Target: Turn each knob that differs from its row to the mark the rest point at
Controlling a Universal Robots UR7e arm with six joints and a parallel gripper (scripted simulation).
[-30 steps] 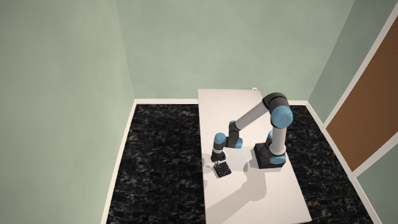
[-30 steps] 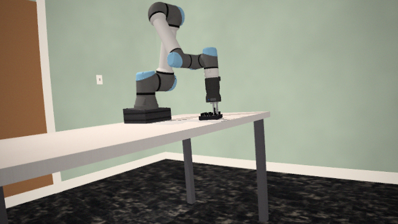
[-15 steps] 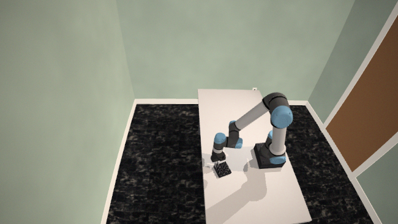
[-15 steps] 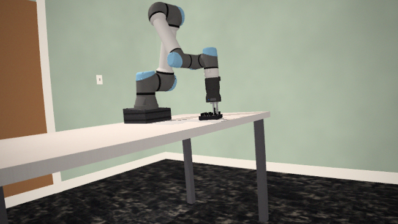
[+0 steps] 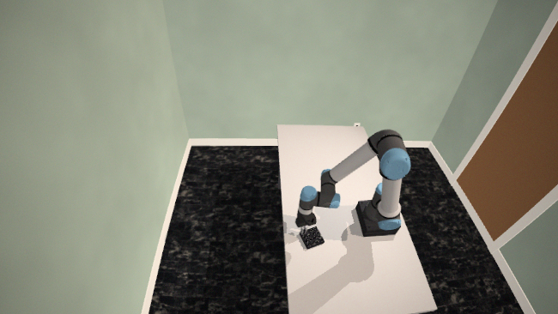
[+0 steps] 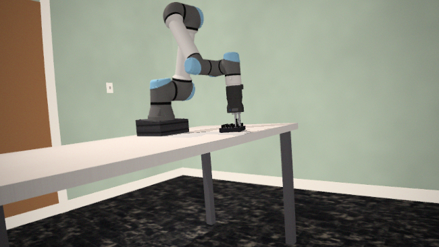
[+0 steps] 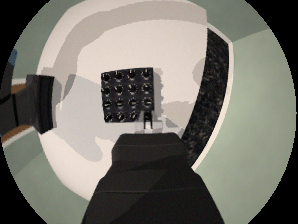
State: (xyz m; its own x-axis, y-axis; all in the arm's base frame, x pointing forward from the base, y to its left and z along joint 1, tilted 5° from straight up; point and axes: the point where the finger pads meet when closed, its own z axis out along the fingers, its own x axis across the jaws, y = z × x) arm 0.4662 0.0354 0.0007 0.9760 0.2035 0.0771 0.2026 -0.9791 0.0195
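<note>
Nearest the wrist camera, the dark, blocky two-finger gripper points down over one corner of the box, its slim fingers reaching to knob height. They stand only a little apart; whether they pinch the corner knob or merely straddle it cannot be told, since the fingers cover that spot.

Just beyond the fingertips lies the task's thing, a flat, square, black knob box with short black knobs in a four-by-four grid. It sits level, near a long edge of the pale, smooth-topped table. White lines and marks show on its top, but the names and the socket are too small to make out, so the row at hand stays uncertain.

The box looks rigid and probably light, apt to slide or twist if a knob is pushed sideways. Each knob is likely hard and rather slick, best taken across opposite sides of its upright wall, the grip centred on its axis and clear of its close neighbours. A light, even squeeze and a slow turn of the wrist should suit it; forcing past an end stop could drag the box or make the fingers slip.

Farther back, the robot's black base block stands on the same table, well apart from the box.

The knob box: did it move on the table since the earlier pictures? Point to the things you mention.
No visible move: in the top view, the knob box [image 5: 312, 238] [image 6: 232, 129] [image 7: 127, 95] keeps its place against the table's left edge.
</note>
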